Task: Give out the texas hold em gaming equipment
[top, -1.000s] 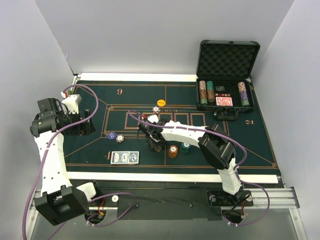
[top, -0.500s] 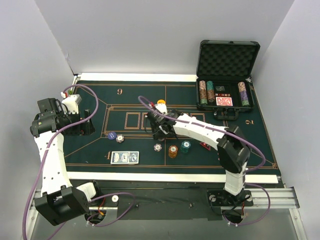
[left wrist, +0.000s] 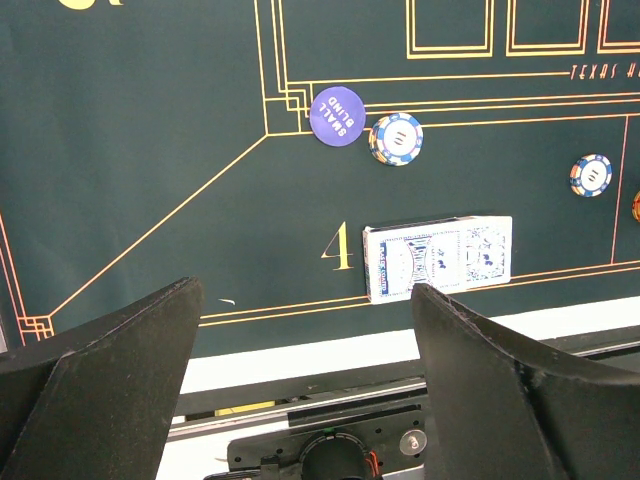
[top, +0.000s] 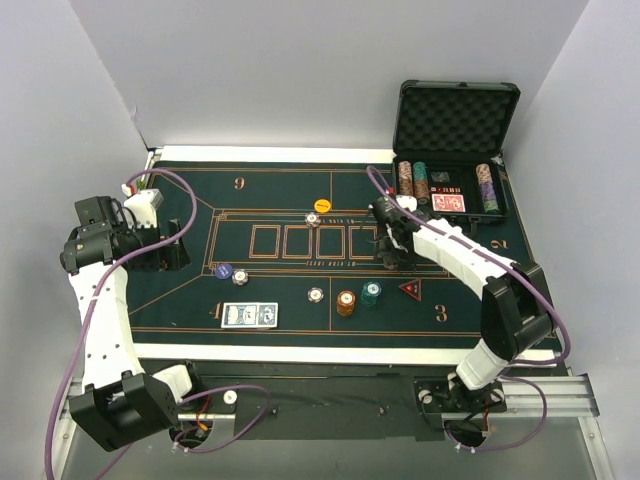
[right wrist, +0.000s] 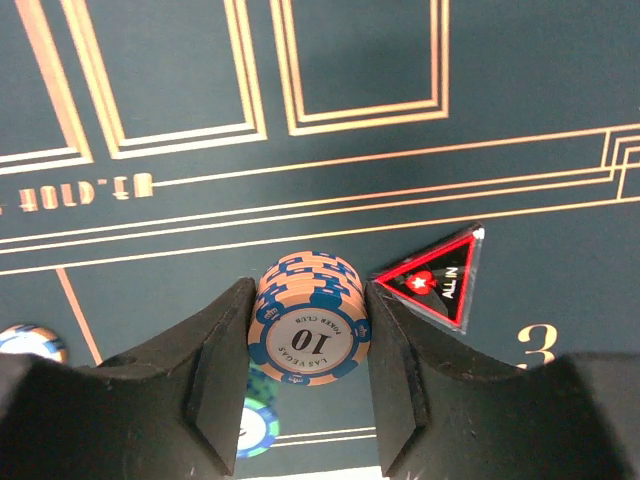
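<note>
My right gripper (right wrist: 308, 340) is shut on a short stack of orange chips with blue edge marks (right wrist: 312, 330), marked 10, held above the green mat. In the top view this right gripper (top: 390, 246) hangs over the mat's right half, in front of the case's left end. An orange chip stack (top: 346, 302), a teal stack (top: 372, 293) and a single pale chip (top: 316, 294) sit near the mat's front centre. Blue-backed cards (left wrist: 437, 258) lie by the number 4. My left gripper (left wrist: 305, 292) stands open and empty, high over the mat's left edge (top: 165, 245).
A red-and-black ALL IN triangle (right wrist: 432, 280) lies just right of the held stack. A purple small-blind button (left wrist: 337, 113) and a chip (left wrist: 396, 138) sit behind the cards. A yellow button (top: 322, 205) lies at centre back. The open black case (top: 455, 150) stands back right.
My right arm has swung from the mat's centre to the right and back, uncovering the single pale chip and the triangle. The left arm has not moved.
</note>
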### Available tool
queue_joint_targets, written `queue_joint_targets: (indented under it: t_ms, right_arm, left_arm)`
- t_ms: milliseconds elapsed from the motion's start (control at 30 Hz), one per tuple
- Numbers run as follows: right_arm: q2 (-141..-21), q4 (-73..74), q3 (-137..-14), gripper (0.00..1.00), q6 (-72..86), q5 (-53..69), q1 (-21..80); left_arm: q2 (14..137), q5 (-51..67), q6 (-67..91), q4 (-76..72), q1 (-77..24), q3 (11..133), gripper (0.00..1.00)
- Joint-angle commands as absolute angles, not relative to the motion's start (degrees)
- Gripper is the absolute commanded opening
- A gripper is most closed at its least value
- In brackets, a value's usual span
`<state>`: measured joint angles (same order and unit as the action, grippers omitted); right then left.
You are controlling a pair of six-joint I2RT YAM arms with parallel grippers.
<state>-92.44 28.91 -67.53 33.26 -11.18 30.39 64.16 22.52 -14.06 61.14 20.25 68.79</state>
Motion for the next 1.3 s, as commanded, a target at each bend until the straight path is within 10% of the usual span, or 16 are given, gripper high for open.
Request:
queue_joint_targets:
  t_ms: [0, 733, 967, 1267]
  right_arm:
    - [-91.75, 29.09, -64.60, 0.03, 33.75, -12.30, 28.74]
    - [-102.13, 18.37, -59.07, 0.04, 36.74, -12.39, 27.33]
    - [-100.03, 16.44, -54.50, 0.50, 38.58, -12.04, 27.33]
    - [-93.96, 14.77, -48.87, 0.59, 41.31, -14.50, 26.90]
  left_arm:
    - [63.54, 23.20, -14.50, 61.26, 20.74, 70.05, 0.96]
    - [64.34, 23.82, -14.24, 62.23, 20.74, 71.98, 0.96]
    - [64.07, 23.91, -14.33, 61.88, 20.65, 71.19, 0.96]
    - [63.46, 23.64, -14.77, 61.96, 20.66, 70.23, 0.96]
